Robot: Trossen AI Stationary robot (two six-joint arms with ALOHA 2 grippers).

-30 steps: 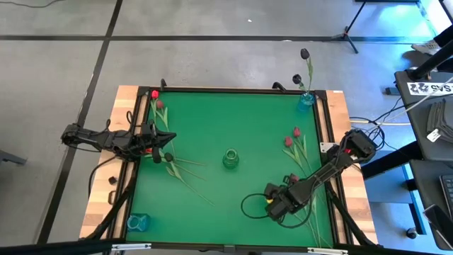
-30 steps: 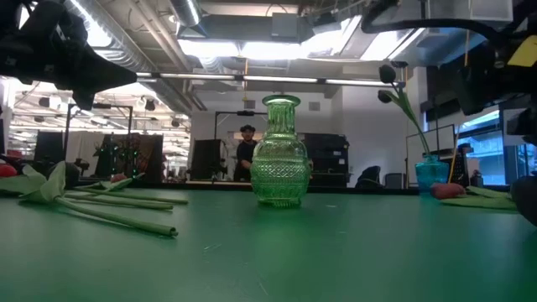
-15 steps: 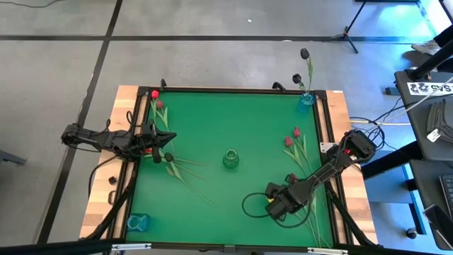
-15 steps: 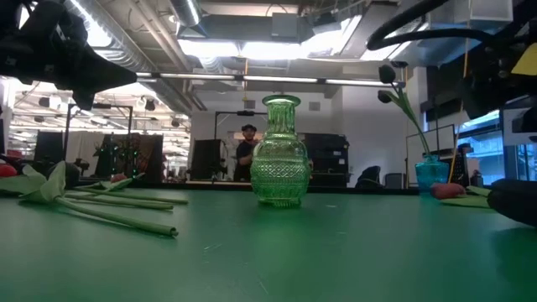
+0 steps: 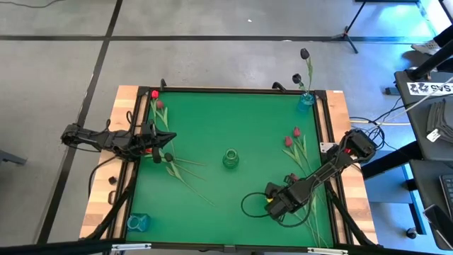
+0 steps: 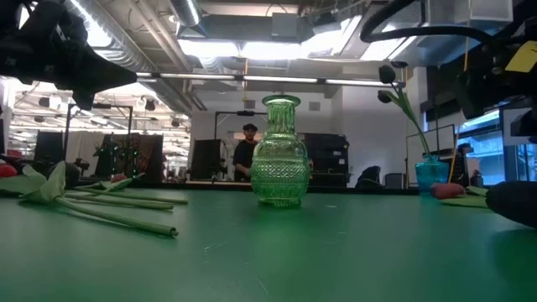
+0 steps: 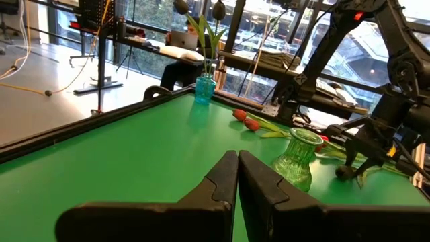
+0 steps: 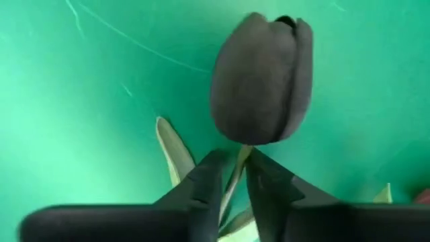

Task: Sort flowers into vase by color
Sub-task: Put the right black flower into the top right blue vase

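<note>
My right gripper (image 5: pixel 274 205) (image 8: pixel 234 165) points down near the table's near right corner, closing on a black flower (image 8: pixel 262 79) that lies on the green table. More flowers, red-headed (image 5: pixel 291 136), lie along the right side. Others lie by their stems (image 5: pixel 177 166) at the left, beside my left gripper (image 5: pixel 154 145) (image 7: pixel 237 161), which is shut, level and holds nothing. A green glass vase (image 5: pixel 231 159) (image 6: pixel 279 151) stands at the centre. A blue vase (image 5: pixel 306 99) at the far right holds two black flowers. My right gripper is closing its two fingers round the black flower's thin stem (image 8: pixel 236 168), just below the head. The fingers come from above, pointing down, and lie across the stem. A pale leaf (image 8: pixel 173 148) spreads beside the left finger (image 8: pixel 205 181). Whether the head is off the table does not show.
Another blue vase (image 5: pixel 138 222) stands at the near left corner. A raised dark frame (image 5: pixel 233 91) runs round the green table. A black cable loop (image 5: pixel 249 207) lies beside my right gripper. A person (image 6: pixel 245 151) stands far behind the table.
In the low view a dark rounded shape at table height beside my right gripper has come farther in from the right. Both arms have kept their places.
</note>
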